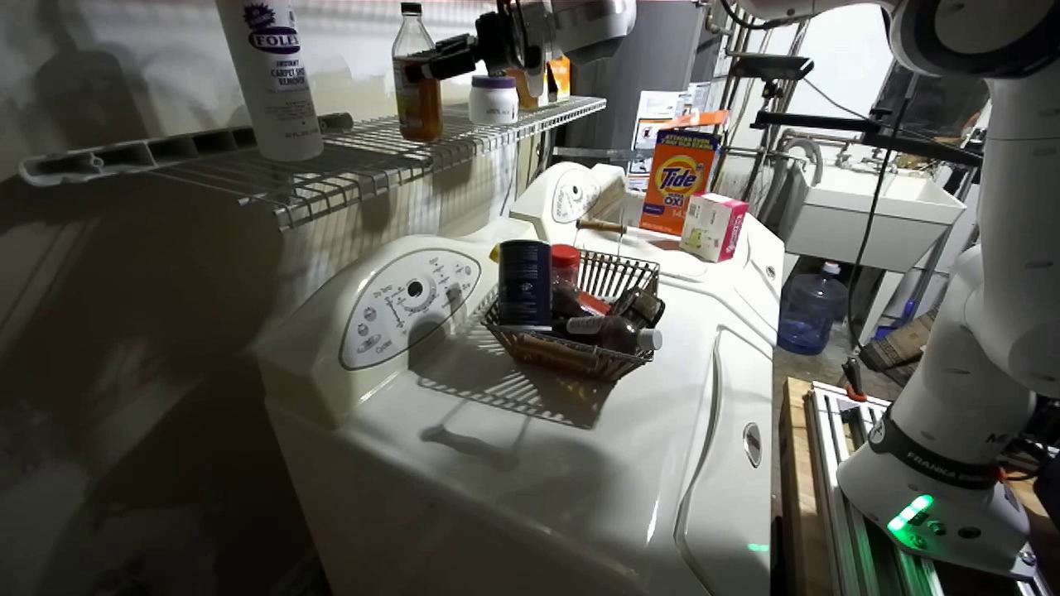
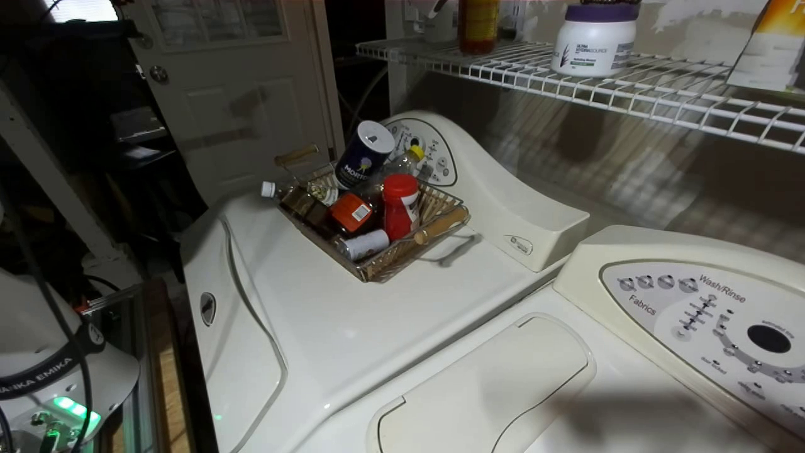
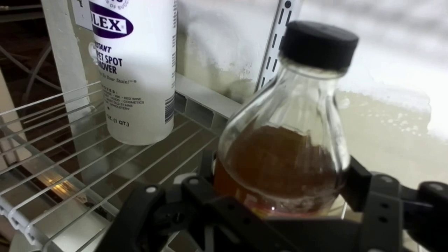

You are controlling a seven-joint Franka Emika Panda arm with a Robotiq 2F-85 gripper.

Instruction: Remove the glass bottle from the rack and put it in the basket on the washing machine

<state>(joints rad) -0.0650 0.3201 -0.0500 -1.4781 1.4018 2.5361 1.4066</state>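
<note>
The glass bottle (image 1: 419,108), clear with amber contents and a black cap, stands upright on the white wire rack (image 1: 356,170). It also shows in the wrist view (image 3: 280,140), and its lower part in an exterior view (image 2: 479,26). My gripper (image 3: 281,171) has one finger against each side of the bottle and looks shut on it. The gripper (image 1: 432,60) reaches it from the right in an exterior view. The basket (image 1: 625,269) stands below on the washing machine (image 1: 472,488). It holds a blue canister, a red-capped jar and several bottles, one white-capped.
A tall white Folex bottle (image 3: 140,77) stands on the rack beside the glass bottle. A purple-lidded jar (image 2: 594,50) and an orange carton (image 2: 770,50) stand on its other side. A Tide box (image 1: 679,178) is on the neighbouring white appliance (image 2: 490,390). The wall is behind the rack.
</note>
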